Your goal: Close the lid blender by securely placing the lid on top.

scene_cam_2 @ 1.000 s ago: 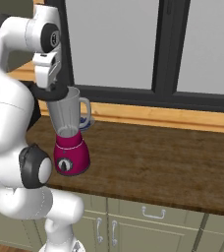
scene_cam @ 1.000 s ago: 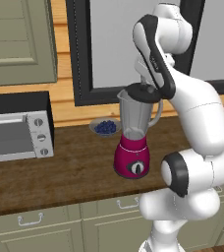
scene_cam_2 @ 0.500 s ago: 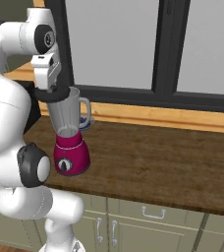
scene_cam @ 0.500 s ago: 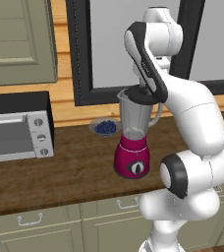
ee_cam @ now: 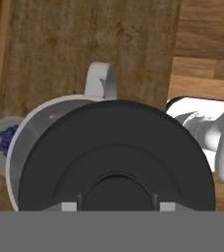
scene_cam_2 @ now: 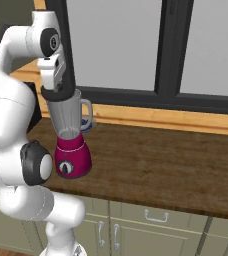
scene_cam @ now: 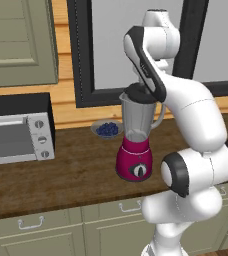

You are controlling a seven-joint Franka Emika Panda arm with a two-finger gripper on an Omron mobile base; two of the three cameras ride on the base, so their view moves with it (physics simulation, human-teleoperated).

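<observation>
The end effector (scene_cam_2: 59, 92) has come down since a sec ago and is closed on the small flat round black lid (scene_cam: 140, 93), now level w/ the rim of the magenta-based blender w/ tall clear grey jar (scene_cam: 136, 137) on the brown wooden surface (scene_cam_2: 156, 165). In the hand view the lid (ee_cam: 116, 157) sits offset twd 3 o'clock, a crescent of rim showing at 9 o'clock. Probably not fully seated yet. Needs a small shift before release.
</observation>
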